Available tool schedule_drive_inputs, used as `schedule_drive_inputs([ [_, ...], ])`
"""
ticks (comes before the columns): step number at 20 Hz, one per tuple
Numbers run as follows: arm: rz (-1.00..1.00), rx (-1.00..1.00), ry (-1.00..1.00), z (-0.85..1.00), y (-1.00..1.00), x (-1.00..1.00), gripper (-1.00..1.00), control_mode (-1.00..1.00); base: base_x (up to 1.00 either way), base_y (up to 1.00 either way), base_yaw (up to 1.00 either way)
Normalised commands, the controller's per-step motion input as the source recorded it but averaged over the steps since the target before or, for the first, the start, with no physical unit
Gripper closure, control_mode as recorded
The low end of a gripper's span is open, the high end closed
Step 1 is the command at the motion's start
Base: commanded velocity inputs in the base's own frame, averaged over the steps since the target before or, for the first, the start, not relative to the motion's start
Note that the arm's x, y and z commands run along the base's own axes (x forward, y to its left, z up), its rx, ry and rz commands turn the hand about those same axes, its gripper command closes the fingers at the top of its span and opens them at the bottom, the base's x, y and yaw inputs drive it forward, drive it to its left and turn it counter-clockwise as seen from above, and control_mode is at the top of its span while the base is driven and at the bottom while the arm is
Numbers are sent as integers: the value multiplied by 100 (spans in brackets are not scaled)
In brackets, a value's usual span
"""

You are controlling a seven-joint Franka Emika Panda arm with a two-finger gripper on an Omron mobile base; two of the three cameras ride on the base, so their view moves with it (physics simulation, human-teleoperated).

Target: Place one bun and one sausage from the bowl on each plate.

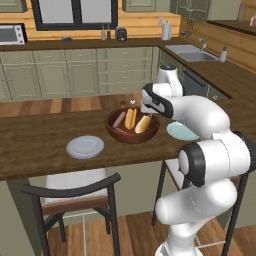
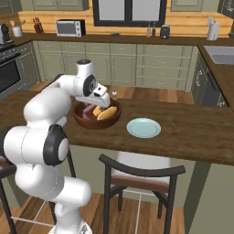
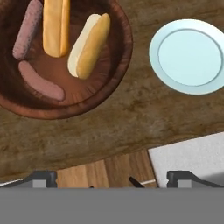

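Hand view: gripper [image 3: 112,179] looks straight down; its finger tips [image 3: 43,178] stand wide apart with nothing between them.
Counter [image 3: 131,122]: dark wood, lying under the hand and ahead of it.
Bowl [image 3: 109,83]: brown, ahead of the left finger tip, part cut by the frame edge; in the left base view the hand hangs just above its rim on the blue-green plate's side.
Blue-green plate [image 3: 189,57]: ahead of the right finger tip, just beside the bowl, bare.
Grey-white plate [image 1: 85,147]: well apart from the hand, beyond the bowl's other side, bare.
Buns: one [image 3: 55,26] near the bowl's middle, one [image 3: 89,46] on the side nearer the blue-green plate.
Sausages: one [image 3: 27,29] farthest from that plate, one [image 3: 41,82] at the bowl's near side.
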Motion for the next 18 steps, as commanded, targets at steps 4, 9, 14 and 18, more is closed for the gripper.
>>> schedule_drive_inputs([
  [4,-4,0,1,-30,-1,41,-100,-100,0,0,0],
  [9,0,0,0,-39,0,54,-100,-100,0,0,0],
  [14,0,0,0,-36,0,42,-100,-100,0,0,0],
  [18,0,0,1,-16,0,43,-100,-100,0,0,0],
])
